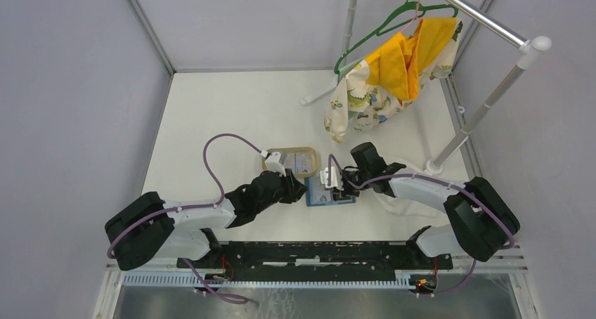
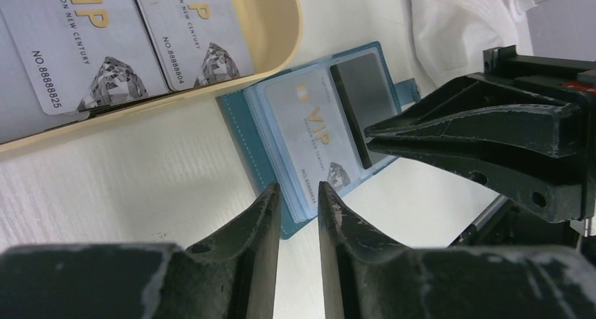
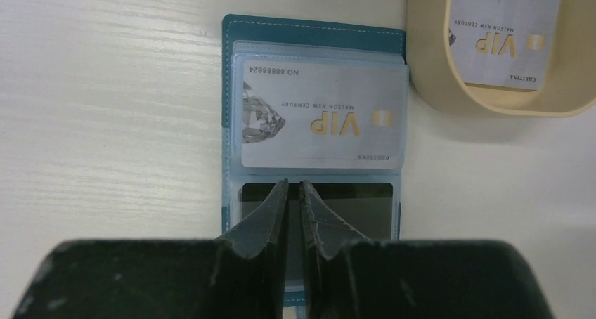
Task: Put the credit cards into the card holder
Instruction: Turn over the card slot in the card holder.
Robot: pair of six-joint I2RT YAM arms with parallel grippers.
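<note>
The blue card holder [image 1: 330,191] [image 2: 242,119] [image 3: 309,32] lies open on the table between my two grippers. One clear sleeve holds a silver VIP credit card [image 2: 316,133] [image 3: 323,115]. The other sleeve shows a dark card [image 2: 369,87] [image 3: 365,210]. More silver credit cards [image 2: 190,31] [image 3: 502,45] lie in the tan tray [image 1: 309,150] [image 2: 281,38] [image 3: 429,87] just beyond. My left gripper [image 1: 299,189] [image 2: 299,187] sits at the holder's near corner, jaws a narrow gap apart with nothing between them. My right gripper [image 1: 336,182] [image 3: 294,184] is nearly closed, its tips on the dark card's edge.
A white cloth [image 1: 397,192] [image 2: 450,24] lies under the right arm beside the holder. At the back right stands a clothes rack [image 1: 492,87] with a green hanger and a yellow and patterned garment [image 1: 400,66]. Grey walls enclose the table on three sides.
</note>
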